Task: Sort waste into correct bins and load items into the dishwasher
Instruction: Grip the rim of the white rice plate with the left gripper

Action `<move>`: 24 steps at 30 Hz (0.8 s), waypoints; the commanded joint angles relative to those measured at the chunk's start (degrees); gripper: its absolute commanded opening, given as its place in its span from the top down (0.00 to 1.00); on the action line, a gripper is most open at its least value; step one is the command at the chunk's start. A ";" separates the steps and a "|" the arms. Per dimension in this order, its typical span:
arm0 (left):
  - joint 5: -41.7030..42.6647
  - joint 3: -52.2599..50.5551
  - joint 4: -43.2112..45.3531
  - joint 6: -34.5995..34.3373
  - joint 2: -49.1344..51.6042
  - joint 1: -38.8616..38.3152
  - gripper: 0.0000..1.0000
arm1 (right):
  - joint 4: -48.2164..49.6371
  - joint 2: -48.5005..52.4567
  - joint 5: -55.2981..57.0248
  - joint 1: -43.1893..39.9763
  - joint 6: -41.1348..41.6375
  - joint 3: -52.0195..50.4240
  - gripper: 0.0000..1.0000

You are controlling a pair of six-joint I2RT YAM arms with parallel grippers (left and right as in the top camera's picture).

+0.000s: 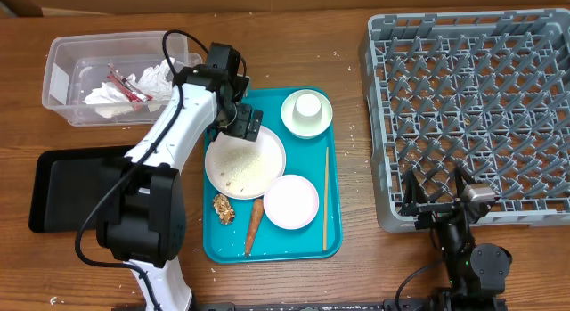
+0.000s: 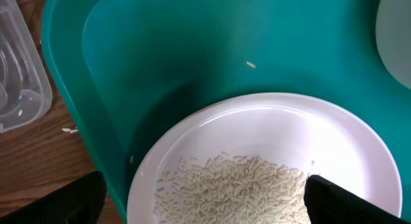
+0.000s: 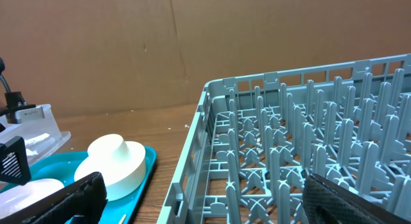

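Observation:
My left gripper [image 1: 242, 124] is open and hovers over the far rim of a white plate [image 1: 245, 162] of loose rice [image 2: 231, 185] on the teal tray [image 1: 331, 249]. A second white plate [image 1: 290, 201], a brown food lump [image 1: 223, 208], an orange carrot [image 1: 254, 227] and a wooden chopstick [image 1: 325, 197] lie on that tray. A white cup [image 1: 307, 105] stands upturned on a pale green saucer [image 1: 296, 122]. The clear tub [image 1: 62, 57] holds a crumpled napkin [image 1: 151, 79] and a red wrapper [image 1: 122, 82]. The black tray [image 1: 62, 186] lies at the left. My right gripper [image 3: 205, 198] is open at the near left corner of the grey dish rack [image 1: 472, 106].
Stray rice grains lie on the wooden table around the teal tray. The left arm's white links [image 1: 169, 124] stretch over the table between the black tray and the teal tray. The dish rack also shows in the right wrist view [image 3: 212, 115].

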 commanded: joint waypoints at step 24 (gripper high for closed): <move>-0.98 -0.85 6.64 8.00 7.87 1.79 0.33 | 0.26 -0.66 0.15 0.33 0.00 -0.59 0.00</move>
